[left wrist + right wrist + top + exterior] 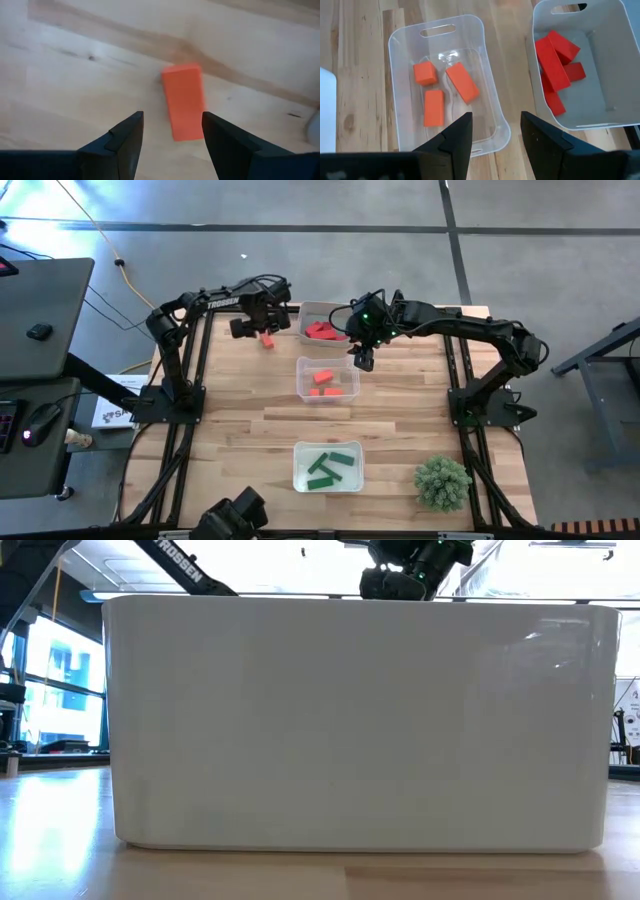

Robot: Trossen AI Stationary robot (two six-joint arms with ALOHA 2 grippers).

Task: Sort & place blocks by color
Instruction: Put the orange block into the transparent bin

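1. Left end effector (170,135): fingers spread, empty, over a loose orange-red rectangular block (184,101) lying flat on the pale wood-grain counter (75,75).
2. Right end effector (495,132): fingers apart, empty, above the clear plastic tray (490,75) holding three smooth orange-red blocks (462,82).

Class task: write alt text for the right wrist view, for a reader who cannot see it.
The right gripper, fingers open and empty, hangs over two trays on a wooden table. The clear tray holds three orange-red blocks; the white tray beside it holds several crimson blocks.
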